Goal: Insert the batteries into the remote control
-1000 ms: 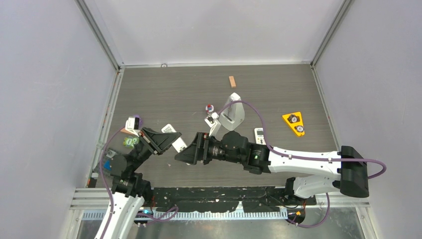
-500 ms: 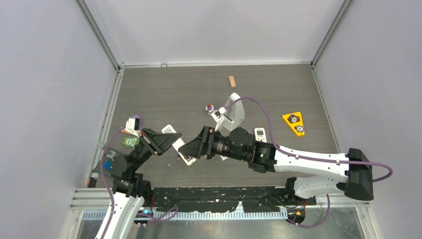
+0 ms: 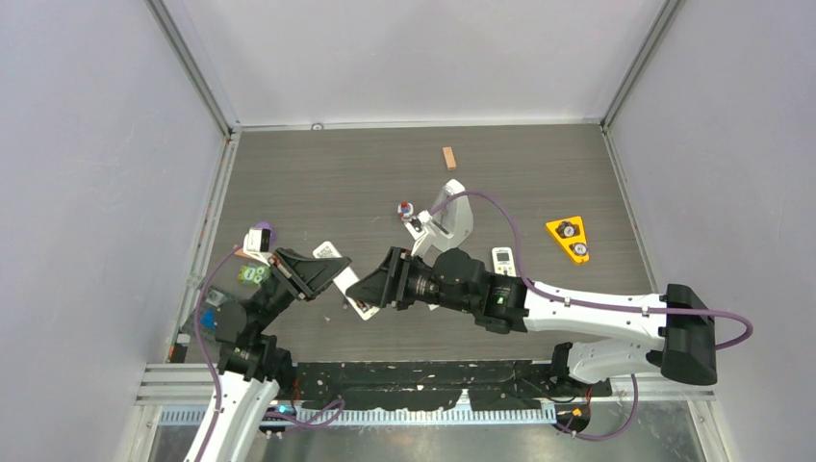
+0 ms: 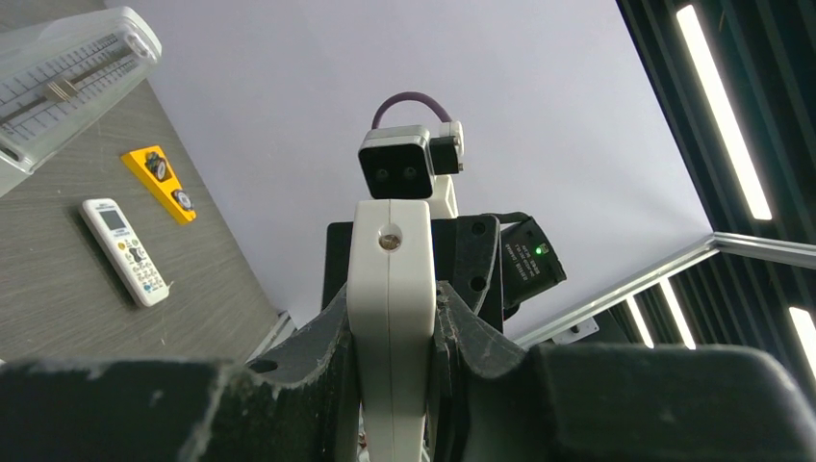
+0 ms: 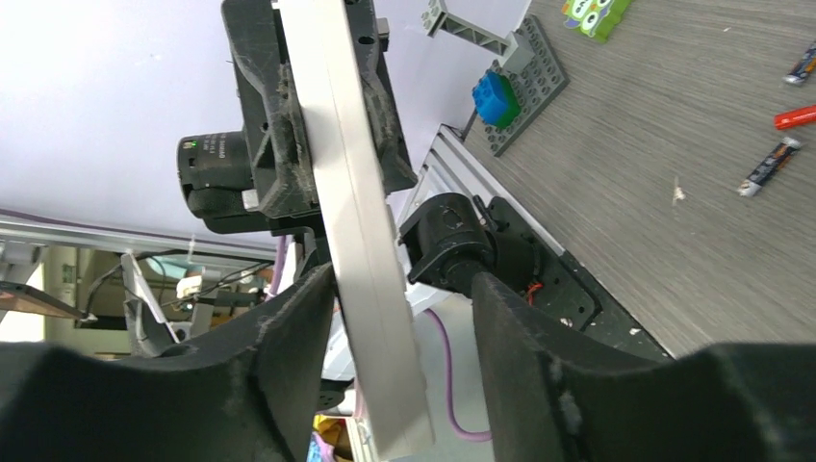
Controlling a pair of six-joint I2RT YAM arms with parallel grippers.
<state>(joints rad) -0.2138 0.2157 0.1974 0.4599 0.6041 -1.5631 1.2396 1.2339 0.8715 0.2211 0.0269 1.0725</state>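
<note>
You have the long, slim white plastic remote control [image 4: 390,260] up off the dark grey wood-grain tabletop [image 3: 318,173], held in the air between the two arms. The left gripper [image 4: 390,332] has its jaws clamped on the remote's two broad faces, with the narrow seamed edge turned toward that wrist camera. The right gripper [image 5: 399,318] straddles the bar farther along. Its jaws stand apart: one is against or just beside one face, and the other shows a clear gap to the opposite face, so it has no grip yet.

The three small batteries, two dark with silvery ends [image 5: 767,166] and one red, lie loose on the tabletop, near one another but apart, not far from a grey studded building plate [image 5: 524,87]. There look to be batteries in the remote already. You can tell from above that the battery compartment is open, because that face shows.

Treat the remote as light and stiff, a hollow shell with smooth faces that could slide or twist in a single grip. Holding it by the broad faces, as the left jaws do, looks sound. Set the right jaws on the faces too, clear of the open battery compartment, and squeeze only enough to stop it turning.

The batteries will likely be the harder part, being tiny, hard, round and ready to roll. Take each across the middle of its barrel, with the jaws square to its length.
</note>
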